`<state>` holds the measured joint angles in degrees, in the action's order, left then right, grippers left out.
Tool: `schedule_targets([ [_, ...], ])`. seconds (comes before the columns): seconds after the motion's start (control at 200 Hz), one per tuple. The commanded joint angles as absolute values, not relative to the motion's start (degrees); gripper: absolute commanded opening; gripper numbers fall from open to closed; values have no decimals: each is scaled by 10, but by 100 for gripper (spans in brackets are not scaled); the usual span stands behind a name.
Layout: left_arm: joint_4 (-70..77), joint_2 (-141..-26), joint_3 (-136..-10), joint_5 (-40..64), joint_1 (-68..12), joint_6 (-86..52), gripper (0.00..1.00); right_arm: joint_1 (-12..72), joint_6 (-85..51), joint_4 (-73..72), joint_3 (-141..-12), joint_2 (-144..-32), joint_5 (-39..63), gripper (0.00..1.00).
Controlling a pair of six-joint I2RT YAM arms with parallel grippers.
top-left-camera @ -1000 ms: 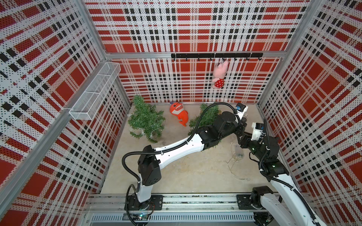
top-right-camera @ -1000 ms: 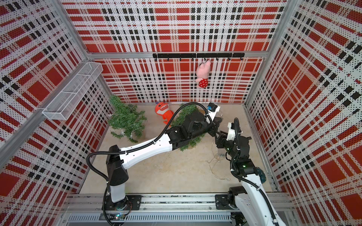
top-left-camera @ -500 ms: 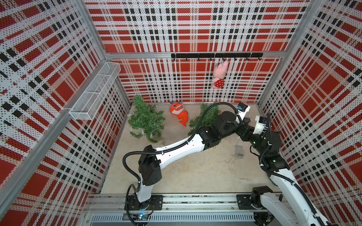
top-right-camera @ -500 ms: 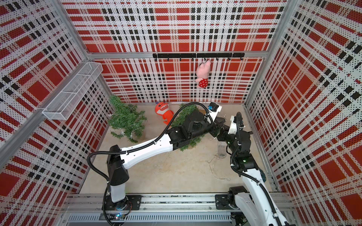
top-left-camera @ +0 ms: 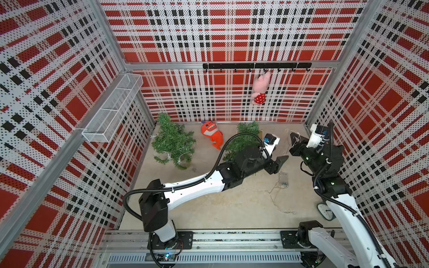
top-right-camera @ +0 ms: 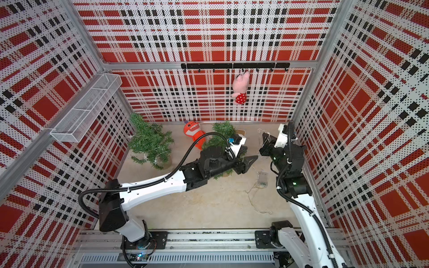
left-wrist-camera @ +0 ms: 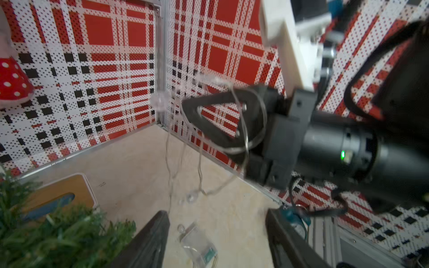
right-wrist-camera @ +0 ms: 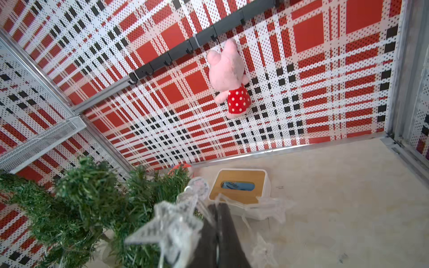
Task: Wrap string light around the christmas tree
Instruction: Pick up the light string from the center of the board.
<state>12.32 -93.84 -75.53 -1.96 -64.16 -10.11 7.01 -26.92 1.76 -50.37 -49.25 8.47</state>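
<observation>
In the upper left of both top views, a wire basket [top-left-camera: 111, 109] is seen fixed to the side wall. Below and to its right, a first christmas tree [top-left-camera: 173, 141] is stood upright on the beige floor [top-left-camera: 232, 204] near the back left corner. Just right of it, an orange shark plush [top-left-camera: 211, 135] is laid on the floor.

At mid-frame a second christmas tree [top-left-camera: 243, 139] is found, its lower part covered by the left arm, which is stretched across it from the lower left. The left gripper [top-left-camera: 281, 162] is held just right of that tree. In the left wrist view its fingers [left-wrist-camera: 151, 241] are shown spread wide above the clear battery box [top-left-camera: 283, 180]. From that box a thin wire is trailed over the floor toward the lower right.

Further right, the right gripper [top-left-camera: 293, 139] is raised near the back right corner and is clamped tight on the string light [right-wrist-camera: 166, 228]. Clear star-shaped lights are bunched around its pressed-together fingers [right-wrist-camera: 222, 232]. In the left wrist view, wire is looped over this gripper and hung down to the floor.

A tissue box [right-wrist-camera: 241, 188] is set by the back wall beside the second tree. A pink pig plush [top-left-camera: 260, 90] is hung from the hook rail [top-left-camera: 255, 65]. At lower right, a small clock [top-left-camera: 325, 210] is partly hidden by the right arm.
</observation>
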Motion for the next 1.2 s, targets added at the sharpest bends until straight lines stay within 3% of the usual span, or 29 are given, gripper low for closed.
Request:
schedule_targets([
  [0.0,228,-941,-674,-15,-671,-99,72,68,-276,35,-550,-495,78,0],
  [0.135,336,-976,-625,-12,-680,-153,72,67,-271,74,-618,-508,78,0],
  [0.456,356,-1093,-647,-138,-705,-149,72,63,-265,131,-762,-540,100,0],
  [0.807,462,-1163,-670,-51,-659,-149,71,63,-279,136,-829,-556,127,0],
  [0.997,448,-1191,-736,-44,-658,-115,70,63,-291,136,-852,-560,142,0],
  [1.192,438,-1218,-791,-49,-642,-126,59,63,-290,145,-875,-561,144,0],
])
